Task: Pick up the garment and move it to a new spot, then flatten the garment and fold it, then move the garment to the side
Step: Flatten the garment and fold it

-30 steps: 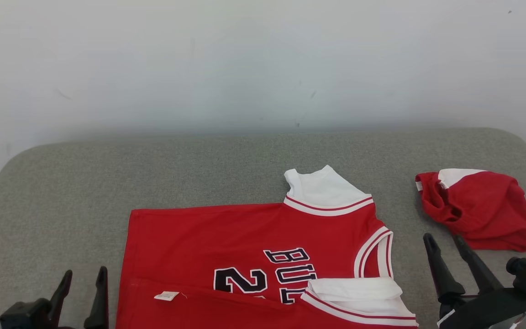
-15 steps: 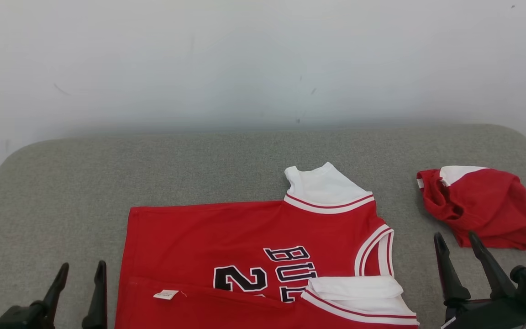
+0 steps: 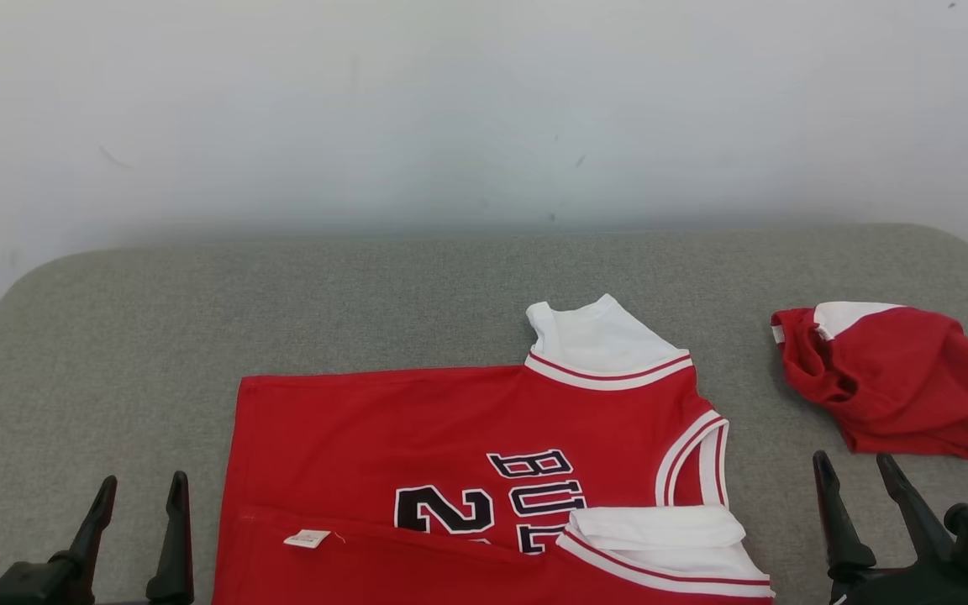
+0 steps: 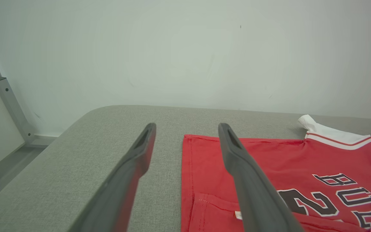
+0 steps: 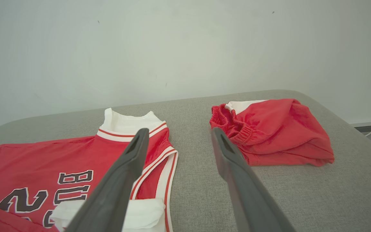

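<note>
Red jersey point(image 3: 450, 428), near edge folded over, lying flat on the grey counter point(image 3: 366, 294) with its long axis crosswise, hem just beside the left hand point(image 3: 141, 481), shoulders toward the right hand point(image 3: 854, 462), both hands spread open and empty

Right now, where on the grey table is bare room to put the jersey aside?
The far band of the grey table between the wall and the red jersey is bare, widest at the left, beyond the open left gripper. A narrower strip separates the jersey from the red shorts. The right is crowded: the shorts lie just beyond the right gripper.
</note>
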You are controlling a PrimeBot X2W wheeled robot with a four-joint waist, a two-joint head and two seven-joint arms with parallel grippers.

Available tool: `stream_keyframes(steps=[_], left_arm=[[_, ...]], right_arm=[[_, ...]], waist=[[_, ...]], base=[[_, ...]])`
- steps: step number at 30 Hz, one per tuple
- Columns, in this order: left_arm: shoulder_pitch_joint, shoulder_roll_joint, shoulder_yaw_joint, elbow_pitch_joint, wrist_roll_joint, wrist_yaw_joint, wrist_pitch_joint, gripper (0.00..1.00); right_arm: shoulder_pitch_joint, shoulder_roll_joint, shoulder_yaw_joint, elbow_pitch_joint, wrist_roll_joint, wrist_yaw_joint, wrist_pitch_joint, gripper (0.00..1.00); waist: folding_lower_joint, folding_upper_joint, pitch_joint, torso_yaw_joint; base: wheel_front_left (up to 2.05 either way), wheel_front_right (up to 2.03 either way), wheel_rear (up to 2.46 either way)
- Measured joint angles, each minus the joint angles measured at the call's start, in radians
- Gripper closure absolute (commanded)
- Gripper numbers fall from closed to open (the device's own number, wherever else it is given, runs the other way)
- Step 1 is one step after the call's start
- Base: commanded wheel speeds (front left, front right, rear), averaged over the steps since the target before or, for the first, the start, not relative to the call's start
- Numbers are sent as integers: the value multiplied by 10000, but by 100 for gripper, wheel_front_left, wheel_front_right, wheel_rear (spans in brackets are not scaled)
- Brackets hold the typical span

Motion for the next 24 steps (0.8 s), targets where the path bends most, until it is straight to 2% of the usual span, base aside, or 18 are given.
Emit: stream_keyframes(steps=[18,21,24], left_arm=[[-360,-384,-119,-6,59,-52,692,0],[-1083,-337,-174,537,-125,-433,1014,0],[-1919,-238,-274,1302,-265,-848,1415,0]], right_arm=[[-24,96,173,155,-36,-36,263,0],[-165,71,385,157,-146,-44,464,0],[-974,-58,686,320,-222,121,826,0]], waist=[[0,0,32,223],[-1,0,81,232],[0,0,202,208]], base=[[0,0,0],[0,0,0],[0,0,0]])
